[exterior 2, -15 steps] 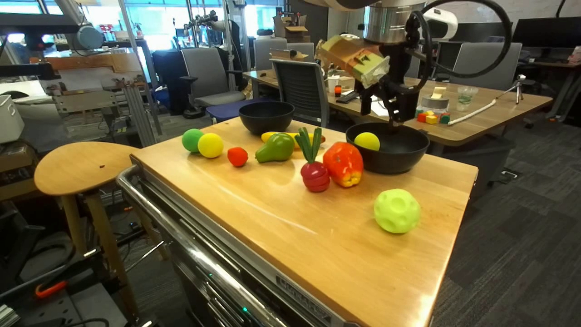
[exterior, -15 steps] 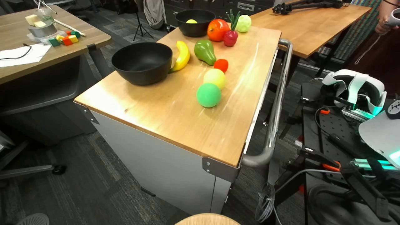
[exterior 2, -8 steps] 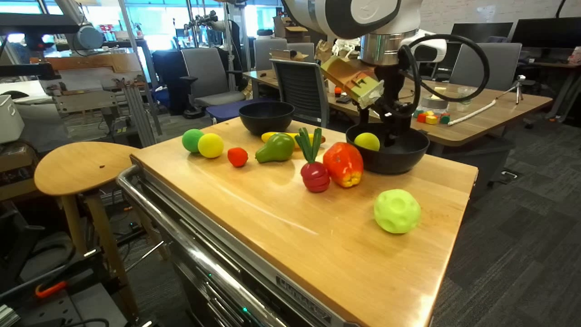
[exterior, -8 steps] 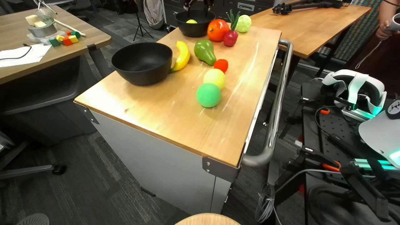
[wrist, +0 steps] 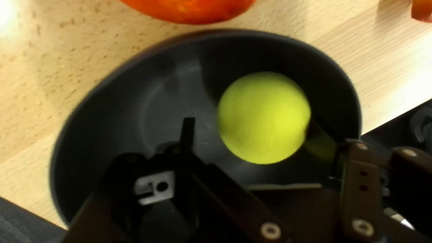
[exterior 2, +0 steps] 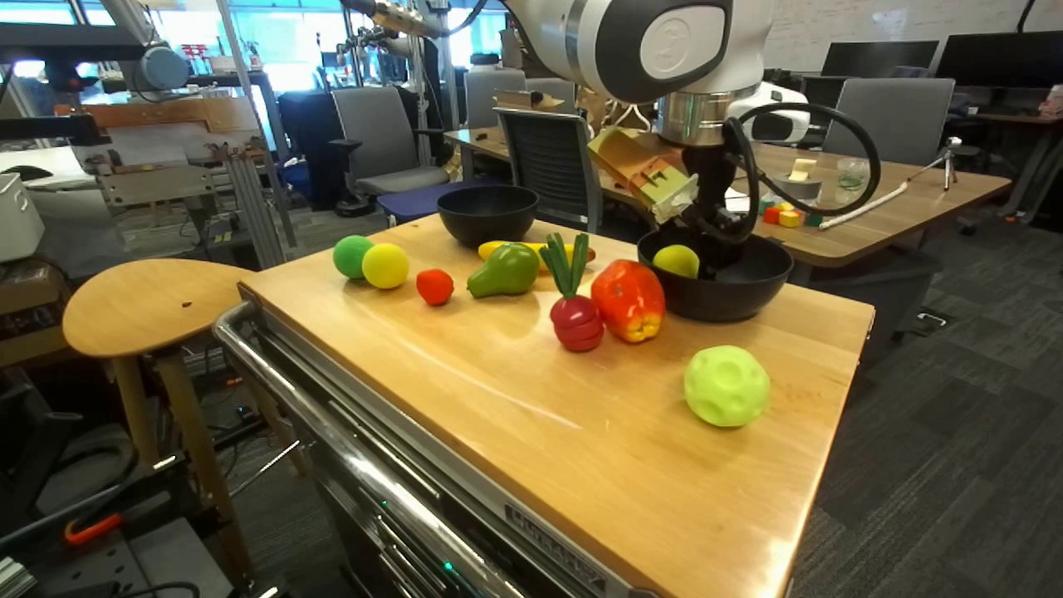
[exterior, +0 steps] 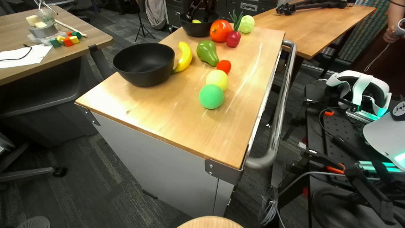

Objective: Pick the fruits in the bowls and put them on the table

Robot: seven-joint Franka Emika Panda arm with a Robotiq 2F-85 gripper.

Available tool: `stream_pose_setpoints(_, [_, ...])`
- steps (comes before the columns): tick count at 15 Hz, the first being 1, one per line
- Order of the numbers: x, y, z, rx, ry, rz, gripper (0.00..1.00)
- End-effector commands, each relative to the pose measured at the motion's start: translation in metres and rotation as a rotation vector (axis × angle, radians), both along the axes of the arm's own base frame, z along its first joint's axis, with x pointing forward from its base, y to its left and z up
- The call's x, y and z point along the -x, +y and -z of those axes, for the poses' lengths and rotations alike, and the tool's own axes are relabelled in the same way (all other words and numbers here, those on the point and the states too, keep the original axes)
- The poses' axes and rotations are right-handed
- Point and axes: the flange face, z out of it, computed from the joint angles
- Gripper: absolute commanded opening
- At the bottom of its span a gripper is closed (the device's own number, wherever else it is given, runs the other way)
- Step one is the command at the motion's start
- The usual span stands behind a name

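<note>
A yellow ball (wrist: 265,118) lies inside a black bowl (wrist: 84,135). Both exterior views also show the ball (exterior 2: 675,262) (exterior: 196,21) and this bowl (exterior 2: 718,301) (exterior: 198,33). My gripper (wrist: 266,135) reaches down into this bowl. Its fingers are spread, one on each side of the ball; whether either touches it, I cannot tell. In an exterior view the fingertips are hidden by the bowl's wall. A second black bowl (exterior: 144,71) shows no fruit inside. The wooden tabletop (exterior 2: 465,382) carries both bowls.
On the tabletop lie a banana (exterior: 185,57), a green pear-like fruit (exterior 2: 505,270), a small red fruit (exterior 2: 434,286), yellow (exterior 2: 385,266) and green (exterior: 211,96) balls, a radish (exterior 2: 577,322), a large red-orange fruit (exterior 2: 629,301) and a lime-green ball (exterior 2: 727,386). A metal rail (exterior: 284,95) runs along one edge.
The gripper has come down from above the bowl into it, around the yellow ball. The bowl and its ball have shifted slightly in the last half second.
</note>
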Motion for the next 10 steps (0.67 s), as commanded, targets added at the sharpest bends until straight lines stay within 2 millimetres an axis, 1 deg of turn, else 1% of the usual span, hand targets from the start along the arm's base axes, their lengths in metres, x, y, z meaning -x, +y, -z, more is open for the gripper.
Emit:
stream_pose_setpoints(1, [-0.005, -0.012, 0.003, 0.015, -0.019, 0.027, 0.47])
stream_pose_setpoints(2, [-0.005, -0.014, 0.002, 0.014, -0.020, 0.031, 0.40])
stream_pose_setpoints(3, [-0.005, -0.015, -0.002, 0.011, -0.027, 0.033, 0.34])
stream_pose_setpoints(4, [-0.004, -0.015, -0.007, 0.005, -0.032, 0.032, 0.31])
stream_pose_setpoints(5, [-0.003, -0.014, -0.012, -0.001, -0.035, 0.029, 0.30])
stream_pose_setpoints(6, [-0.001, -0.013, -0.019, -0.004, -0.041, 0.023, 0.26])
stream_pose_setpoints(7, [0.003, -0.011, -0.029, -0.001, -0.041, 0.014, 0.23])
stream_pose_setpoints(8, [0.006, -0.008, -0.039, 0.006, -0.053, 0.003, 0.23])
stream_pose_setpoints(10, [0.021, 0.005, -0.068, 0.038, -0.093, -0.049, 0.23])
